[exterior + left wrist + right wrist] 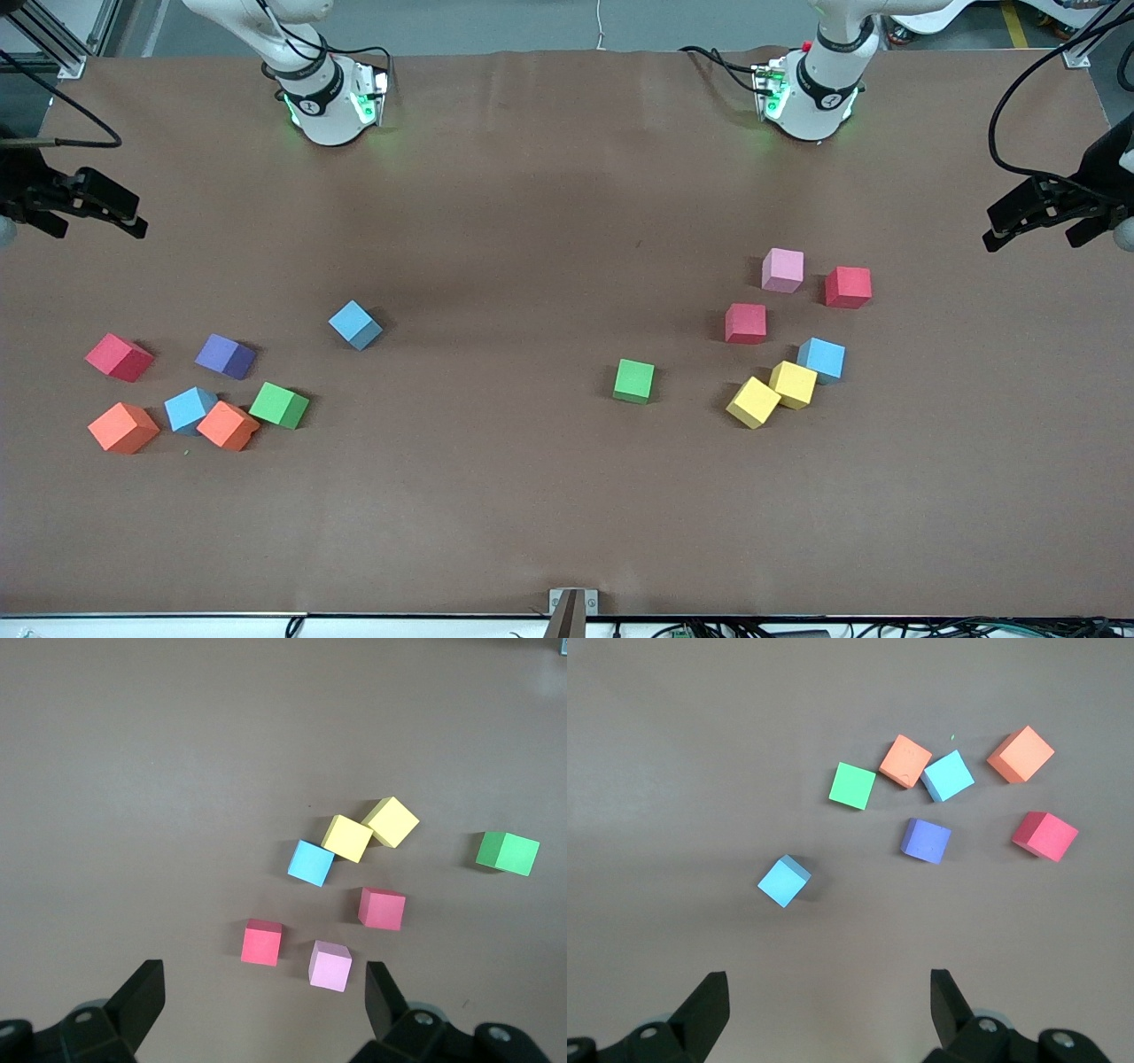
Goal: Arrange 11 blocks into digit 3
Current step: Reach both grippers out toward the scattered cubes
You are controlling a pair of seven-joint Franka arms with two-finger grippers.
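Both arms waited, held high at opposite ends of the tabletop (549, 221). Left claw (1050, 217) hung over the left arm's end, fingers spread wide, grasping nothing. Right claw (84, 208) hung over the right arm's end, likewise released and empty.

No digit 3 formed; the blocks lay in two loose groups.

Toward the left arm's end: two red blocks (848, 287) (745, 323), a blue block (821, 359), two yellow blocks (793, 384) (753, 402) touching at a corner, the former also against the blue one. A pink cube (783, 269) sat just beside the farther red block. A green block (634, 381) stood apart, toward mid-table.

Toward the right arm's end: red block (119, 357), purple block (225, 356), orange block (123, 427), a blue block (189, 409) touching a second orange block (228, 425), and a green block (279, 405) just beside that. One lone blue block (355, 324) lay farther from the camera, apart from this group.
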